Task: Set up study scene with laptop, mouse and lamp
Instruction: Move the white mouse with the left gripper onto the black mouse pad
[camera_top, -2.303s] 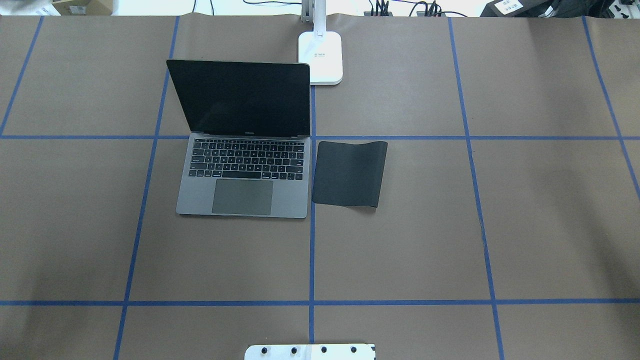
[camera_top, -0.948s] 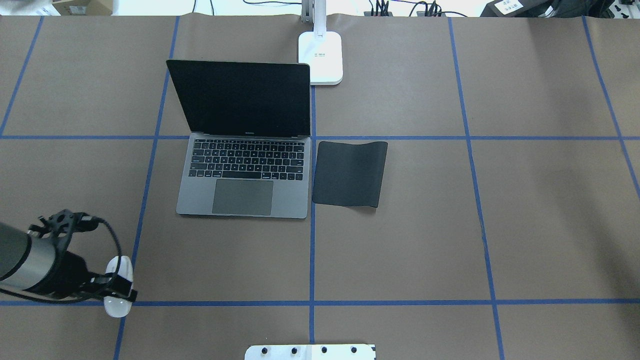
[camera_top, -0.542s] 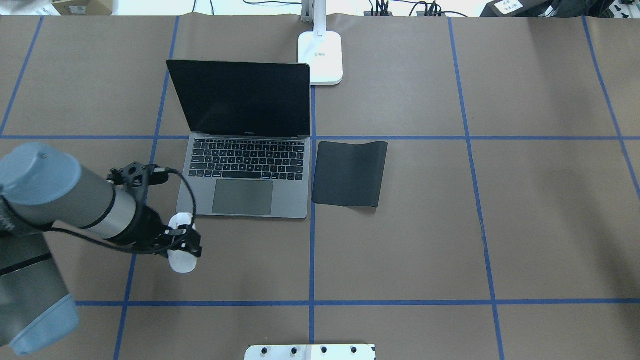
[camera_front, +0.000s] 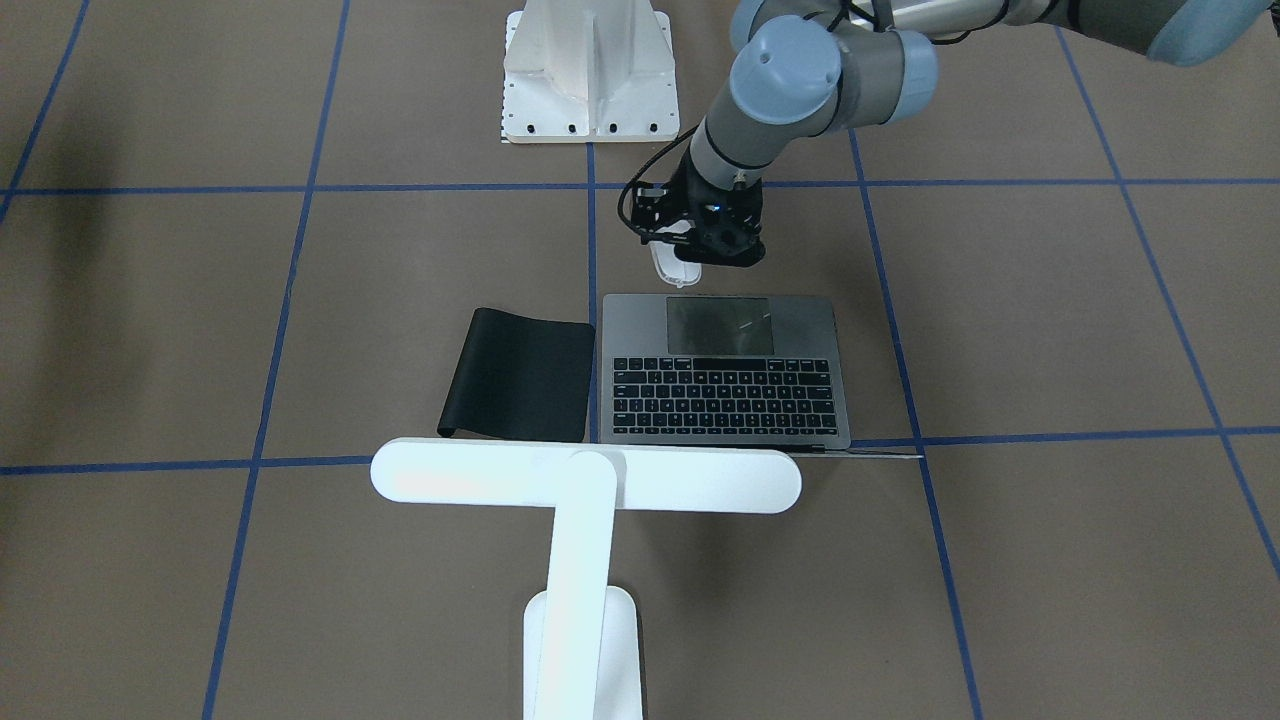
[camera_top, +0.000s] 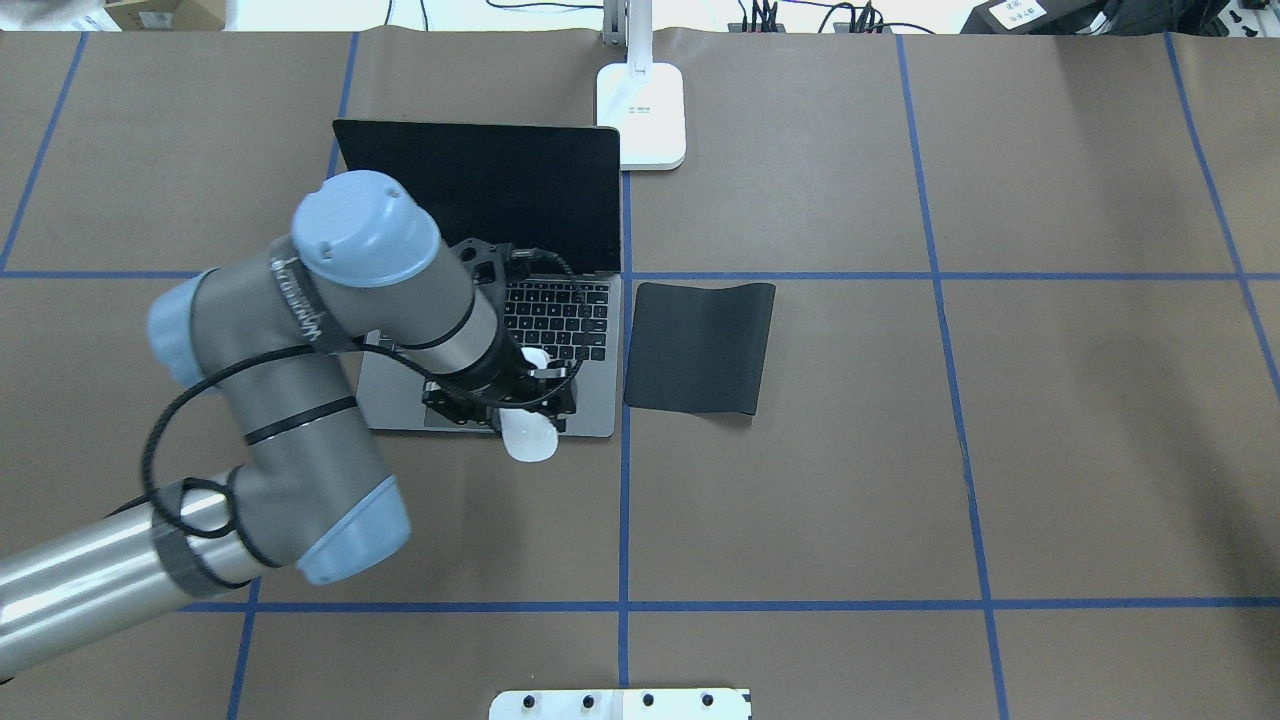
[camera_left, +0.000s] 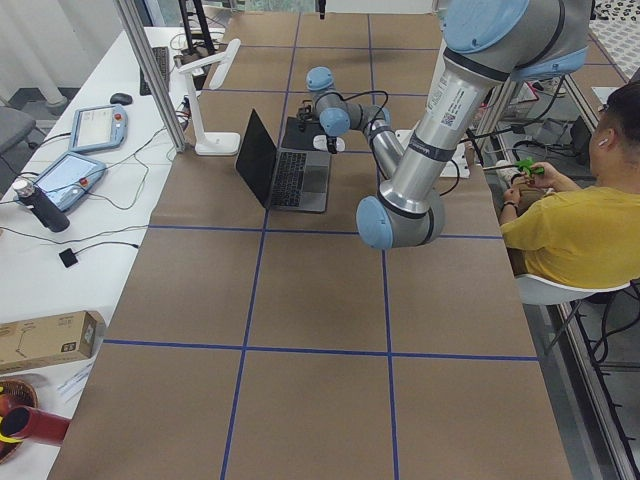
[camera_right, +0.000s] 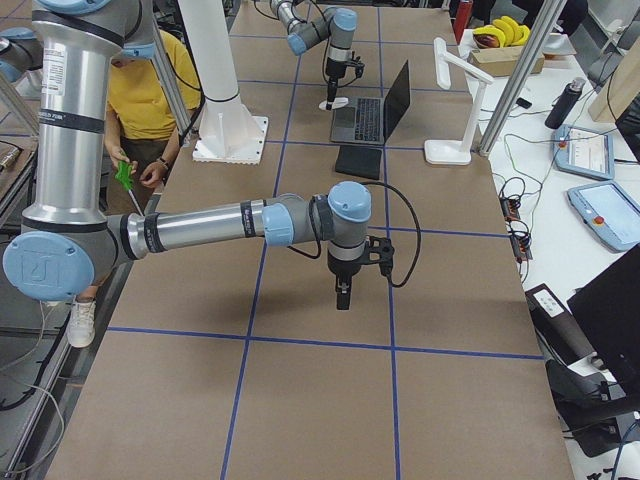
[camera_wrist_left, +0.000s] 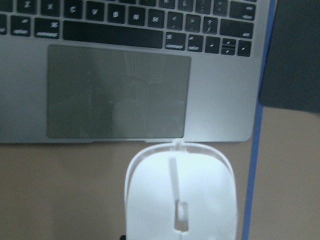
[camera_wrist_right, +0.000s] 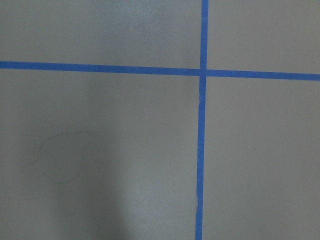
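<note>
Done: the slim grey metal laptop (camera_top: 578, 322) lies open on the table with its dark screen up. The glossy white T-shaped lamp (camera_front: 585, 478) stands just behind the laptop's back edge, with its long bar head over that edge. These two look ready, I think.

Left to do: the small glossy white oval mouse (camera_top: 531, 441) is not on the table yet. I think it belongs on the flat black rectangle mouse pad (camera_top: 698, 346), which lies just beside the laptop's right side.

Where the mouse is: up in the air, at the laptop's front edge, close to the front right corner. It is near the pad but not over it.

Left gripper (camera_top: 520, 400): its fingers are closed tight on the mouse and hold it from above.

Right gripper (camera_right: 343, 295): far from the laptop, low over bare brown table with blue tape lines. I cannot tell if its fingers are apart or together.

How the mouse looks: smooth, shiny and round at the end, with a thin line down the middle. It looks slippery, so I think it could slide in a loose hold.
</note>
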